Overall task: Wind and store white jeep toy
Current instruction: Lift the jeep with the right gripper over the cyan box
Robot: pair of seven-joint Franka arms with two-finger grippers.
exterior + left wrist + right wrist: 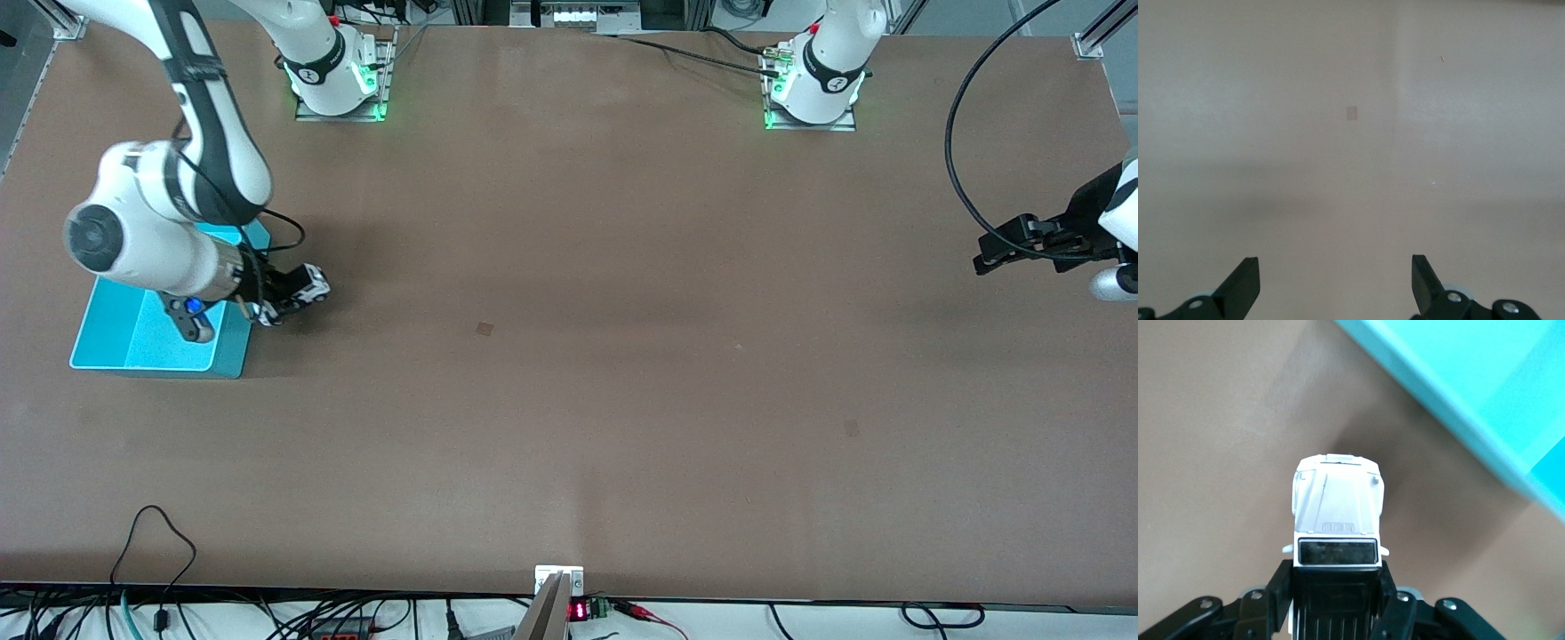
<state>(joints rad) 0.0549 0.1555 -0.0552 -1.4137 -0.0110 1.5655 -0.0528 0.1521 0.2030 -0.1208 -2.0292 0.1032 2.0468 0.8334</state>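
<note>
The turquoise bin [133, 342] sits on the table [569, 400] at the right arm's end, the thing on it nearest the front camera, and a bare stretch of the brown surface lies between it and the edge where the cables run. Part of the bin's floor and its wall nearest the camera show; the rest lies under the right arm's wrist.

The right gripper [289, 298] hangs just beside the bin, at its edge toward the middle of the table. Its 2 fingers [1281, 583] are closed on the sides of the white jeep toy [1337, 513], gripping the black rear part, 1 finger on each flank. The white bonnet and dark windscreen stick out past the fingertips. In the right wrist view the toy is over bare table, with the bin's turquoise wall [1451, 407] close alongside; the toy is not in the bin. Whether its wheels touch the table cannot be told.

The left gripper [1000, 249] waits over the left arm's end of the table, holding nothing. Its 2 fingers [1245, 283] stand wide apart, with only bare surface between them in the left wrist view.
</note>
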